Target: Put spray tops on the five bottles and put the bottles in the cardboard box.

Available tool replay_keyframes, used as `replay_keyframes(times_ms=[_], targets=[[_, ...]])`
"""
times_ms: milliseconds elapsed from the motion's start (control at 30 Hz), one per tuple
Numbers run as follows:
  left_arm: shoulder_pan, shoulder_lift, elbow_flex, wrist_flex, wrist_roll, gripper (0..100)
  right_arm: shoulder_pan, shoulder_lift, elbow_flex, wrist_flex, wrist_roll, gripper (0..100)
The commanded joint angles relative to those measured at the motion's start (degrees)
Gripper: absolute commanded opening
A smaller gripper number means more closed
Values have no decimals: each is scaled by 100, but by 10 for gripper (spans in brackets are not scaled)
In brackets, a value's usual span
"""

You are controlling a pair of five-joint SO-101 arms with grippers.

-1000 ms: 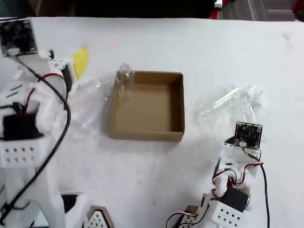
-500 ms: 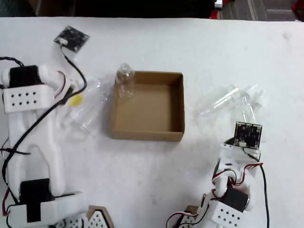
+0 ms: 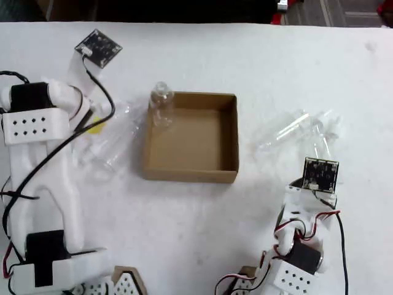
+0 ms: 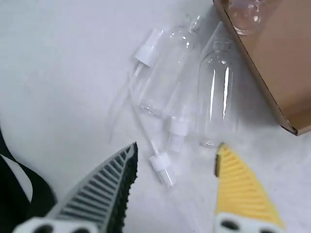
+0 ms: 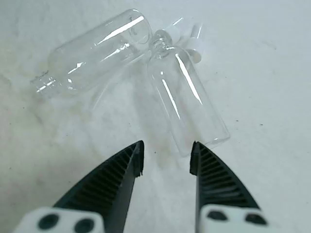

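The cardboard box (image 3: 227, 136) lies open in the middle of the table, with one clear bottle (image 3: 161, 104) upright in its far left corner. Left of the box lie clear bottles (image 3: 113, 140); the left wrist view shows two uncapped (image 4: 216, 99), and three loose white spray tops (image 4: 177, 128). My left gripper (image 4: 176, 148) hovers open just above these, its yellow finger (image 3: 93, 128) beside them. Right of the box lie two more uncapped bottles (image 5: 92, 53) (image 5: 187, 97) with white spray tops (image 5: 189, 36) behind. My right gripper (image 5: 166, 148) is open, close to the nearer bottle.
The left arm (image 3: 37, 153) stretches along the table's left side. The right arm (image 3: 304, 209) sits at the front right. White table (image 3: 276, 67) spreads behind the box and in front of it.
The left arm has swung round and brought its gripper down over the bottles left of the box, then shifted slightly. The right arm and all bottles stay where they were.
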Motion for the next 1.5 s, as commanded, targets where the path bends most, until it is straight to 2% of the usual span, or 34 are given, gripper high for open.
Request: replay_keyframes(times_ms=[0,133,267,433,500,567,633,733,900,967,1067,1167,1467], targets=[[-31,-22,-237,413,-26,421,-57,-13,44,22,18,142],[-136,-22,-290,369,299,434,-57,-13,44,22,18,142],[-127,-22,-290,-44,1495,439,-57,-13,44,22,18,142],[-154,-31,-290,-958,3596,474,-57,-13,44,22,18,142],[-136,-57,-290,-1187,4079,474,-57,-13,44,22,18,142],[-127,-40,-290,-1442,4220,473,-57,-13,44,22,18,142],[-110,-4,-229,-1705,4018,472,-57,-13,44,22,18,142],[22,207,-273,-1890,2901,452,-57,-13,44,22,18,142],[31,1288,-809,-2242,1503,216,-57,-13,44,22,18,142],[101,1921,-1266,-1960,914,170,-57,-13,44,22,18,142],[391,2879,-2233,-1257,-299,247,-57,-13,44,22,18,142],[637,3723,-3332,-730,-545,386,-57,-13,44,22,18,142],[884,5982,-6127,-97,-993,369,-57,-13,44,22,18,142]])
